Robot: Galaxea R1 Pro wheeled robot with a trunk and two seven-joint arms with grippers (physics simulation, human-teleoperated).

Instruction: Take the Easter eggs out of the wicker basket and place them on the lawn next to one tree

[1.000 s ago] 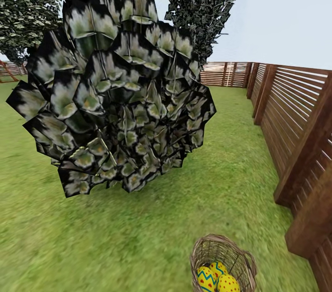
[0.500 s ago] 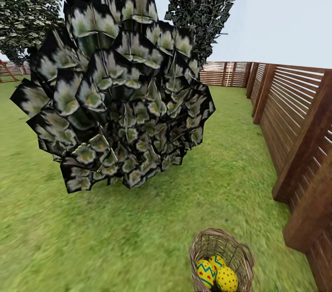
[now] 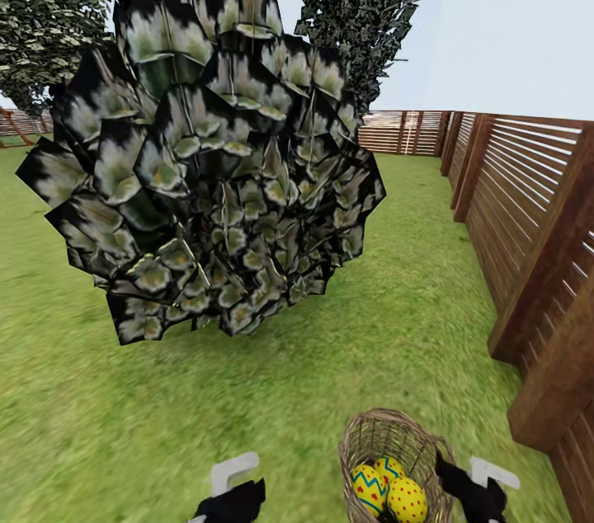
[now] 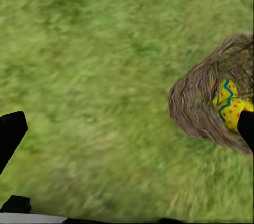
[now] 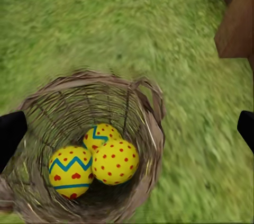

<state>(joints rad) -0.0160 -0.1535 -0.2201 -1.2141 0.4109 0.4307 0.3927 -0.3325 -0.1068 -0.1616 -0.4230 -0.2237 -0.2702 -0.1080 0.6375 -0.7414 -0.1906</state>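
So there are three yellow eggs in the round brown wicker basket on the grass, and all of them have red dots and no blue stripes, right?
Not quite. All three yellow Easter eggs do sit in the round brown wicker basket on the grass, but the right wrist view shows two with blue zigzag bands. The third shows red dots alone on the side in view.

A fenced garden under a pale, hazy sky.
A brown slatted wooden fence (image 3: 528,209) runs along the right and turns across the far end. A large dark-leaved bush (image 3: 214,176) fills the middle ground, tall dark conifers (image 3: 355,3) behind it and a leafy canopy (image 3: 41,28) far left.
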